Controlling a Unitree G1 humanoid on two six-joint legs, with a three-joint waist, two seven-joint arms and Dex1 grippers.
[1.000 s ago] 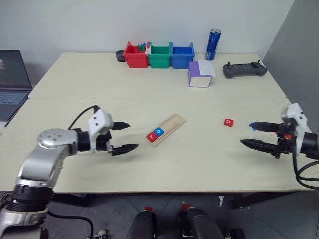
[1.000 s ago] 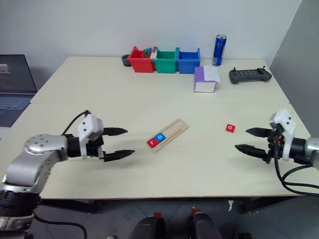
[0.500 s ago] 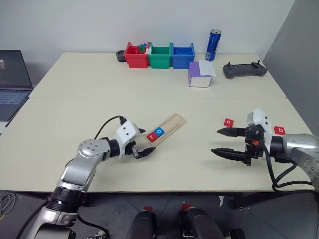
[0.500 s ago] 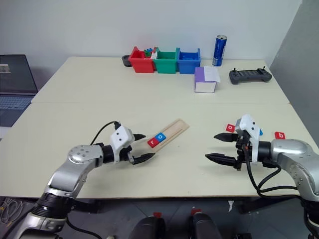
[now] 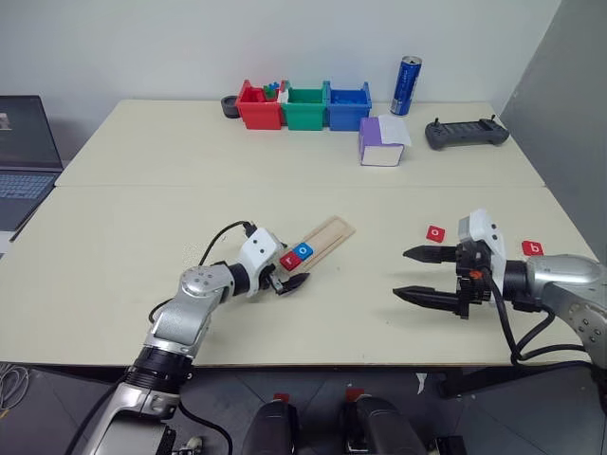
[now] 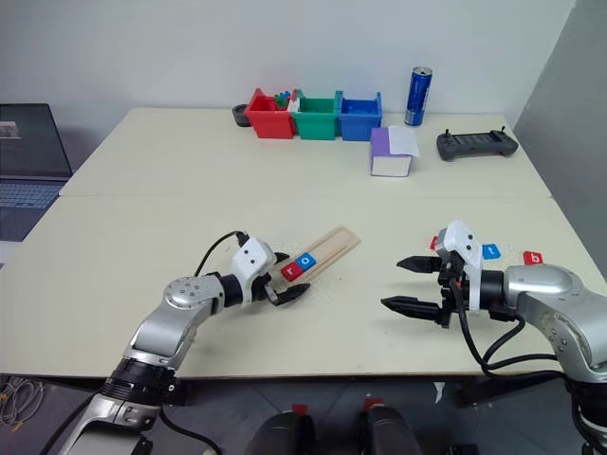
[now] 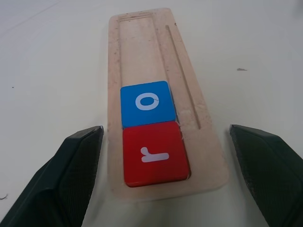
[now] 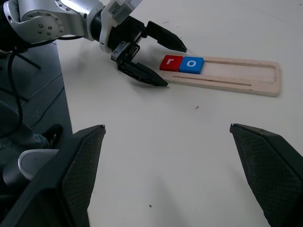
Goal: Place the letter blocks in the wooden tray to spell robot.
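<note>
The wooden tray lies slantwise mid-table with a red "r" block and a blue "o" block side by side at its near end. My left gripper is open, low over the table, one finger on each side of that end, touching neither block. Right of the tray, my right gripper hangs open and empty, pointing toward it. A red "o" block lies just beyond it. A red "b" block and a blue block lie farther right.
Red, green and blue bins stand at the table's back, with a blue can, a purple-and-white box and a black controller to their right. A laptop sits at far left.
My left gripper moved right and down to the tray's near end. My right gripper swung in from the table's right edge toward the middle, uncovering the red "b" block. Both stayed open.
</note>
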